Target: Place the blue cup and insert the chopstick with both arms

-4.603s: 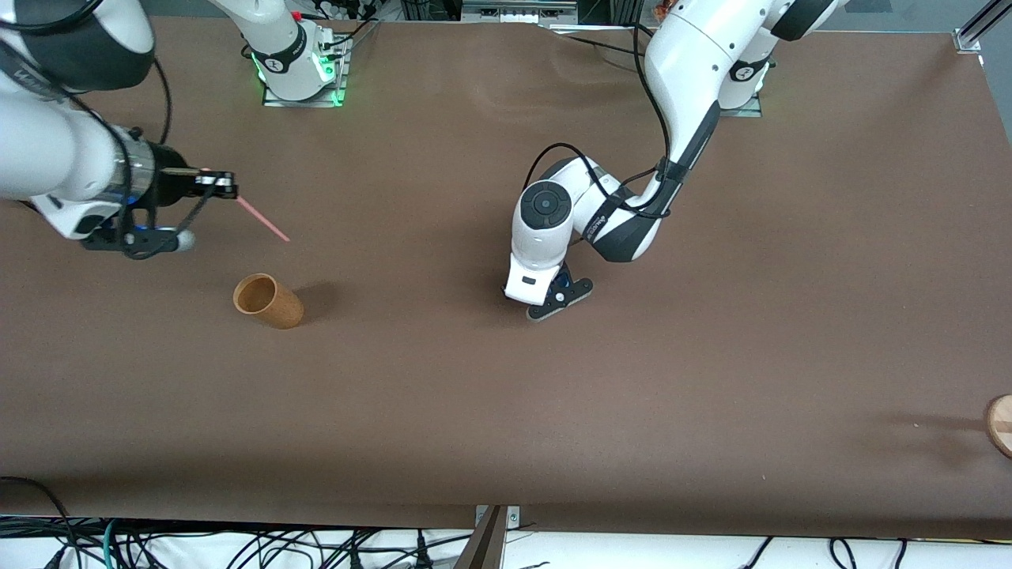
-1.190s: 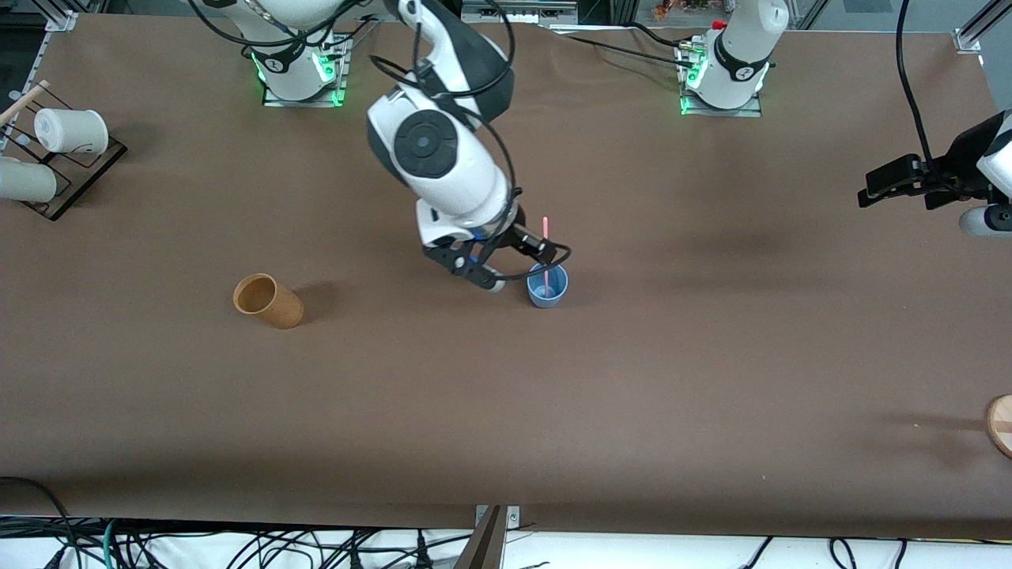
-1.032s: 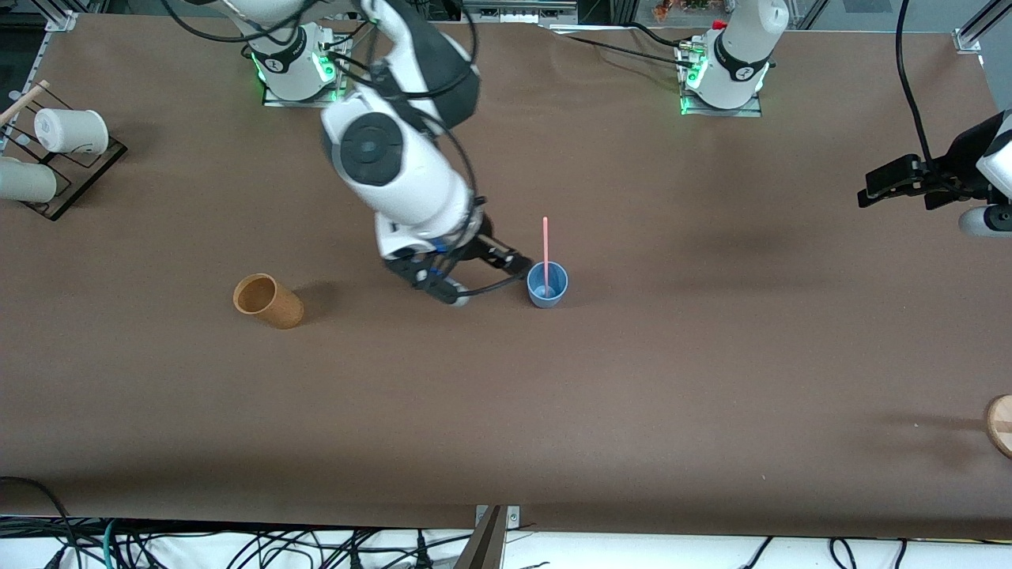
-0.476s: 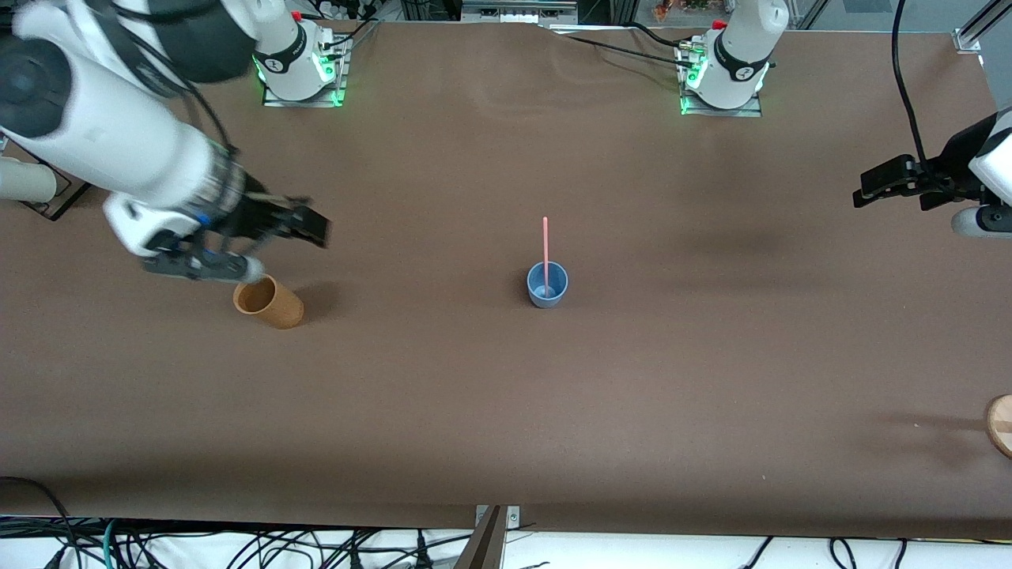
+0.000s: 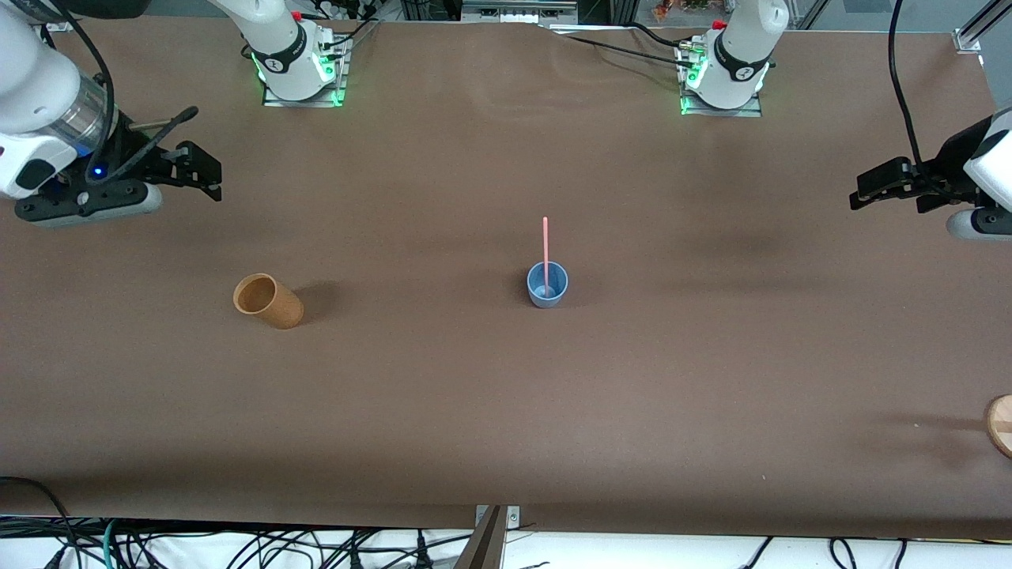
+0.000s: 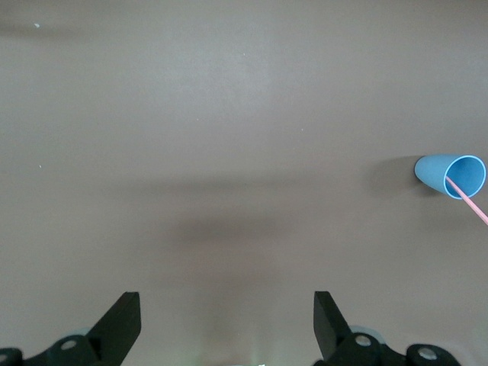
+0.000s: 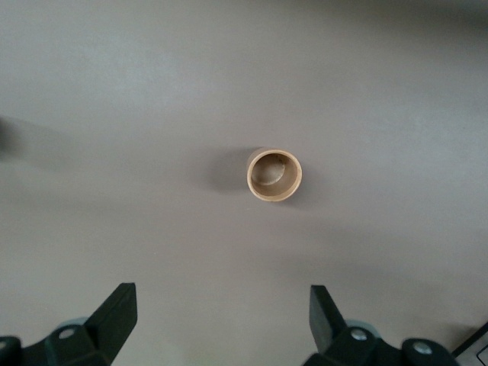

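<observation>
The blue cup point(image 5: 547, 284) stands upright near the middle of the table, with the pink chopstick point(image 5: 545, 241) standing in it and leaning on its rim. Both also show in the left wrist view, the cup point(image 6: 450, 174) and the chopstick point(image 6: 469, 201). My right gripper point(image 5: 202, 167) is open and empty, up over the right arm's end of the table. My left gripper point(image 5: 874, 183) is open and empty, up over the left arm's end. Both are well away from the cup.
A tan-brown cup point(image 5: 267, 300) stands toward the right arm's end, nearer the front camera than my right gripper; it shows in the right wrist view point(image 7: 274, 174). A round wooden object point(image 5: 1000, 424) sits at the table's edge at the left arm's end.
My right gripper let go of the chopstick in the blue cup and drew back fast to the right arm's end of the table. The left arm has drawn back from the middle of the table to its own end.
</observation>
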`<state>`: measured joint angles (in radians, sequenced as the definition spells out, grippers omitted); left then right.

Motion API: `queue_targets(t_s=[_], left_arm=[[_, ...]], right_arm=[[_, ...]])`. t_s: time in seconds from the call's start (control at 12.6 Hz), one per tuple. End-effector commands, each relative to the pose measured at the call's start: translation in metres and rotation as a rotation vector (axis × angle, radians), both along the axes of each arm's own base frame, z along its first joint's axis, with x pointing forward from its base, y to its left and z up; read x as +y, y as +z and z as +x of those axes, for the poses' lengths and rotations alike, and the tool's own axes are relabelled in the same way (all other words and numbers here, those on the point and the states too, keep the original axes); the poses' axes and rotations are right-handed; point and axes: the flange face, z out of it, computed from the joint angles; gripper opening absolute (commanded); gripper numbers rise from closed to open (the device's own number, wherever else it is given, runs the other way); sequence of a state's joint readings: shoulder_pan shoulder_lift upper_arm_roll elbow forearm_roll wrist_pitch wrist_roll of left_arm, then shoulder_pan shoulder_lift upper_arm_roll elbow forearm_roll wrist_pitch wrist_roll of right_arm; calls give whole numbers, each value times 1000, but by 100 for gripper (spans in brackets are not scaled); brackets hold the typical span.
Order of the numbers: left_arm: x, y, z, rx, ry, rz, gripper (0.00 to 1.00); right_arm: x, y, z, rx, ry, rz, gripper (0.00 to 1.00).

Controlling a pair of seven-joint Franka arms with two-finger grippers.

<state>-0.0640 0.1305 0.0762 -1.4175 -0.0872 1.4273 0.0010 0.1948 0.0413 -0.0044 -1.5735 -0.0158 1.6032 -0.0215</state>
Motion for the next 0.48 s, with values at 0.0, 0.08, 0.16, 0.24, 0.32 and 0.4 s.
queue_targets(t_s=[0.0,0.08,0.16,0.24,0.32,0.4], left_arm=[[0,-1,2,-8,13,-10,100],[0,-1,1,-9,14,-10,100],[0,-1,1,-9,14,-10,100],[0,-1,1,-9,13,-11,100],[-1,-1,1,-9,11,-11,100],[-2,-1,1,-9,10,-11,100]], right_arm=[[0,-3,-7,-13,26,-17,100],[1,-1,-8,-15,27,-17,100],[0,-2,-9,-7,29,-18,100],[0,-3,-9,-2,30,-19,100],[0,-3,-9,-2,32,-19,100],[0,-1,-10,-7,33,-18,100]])
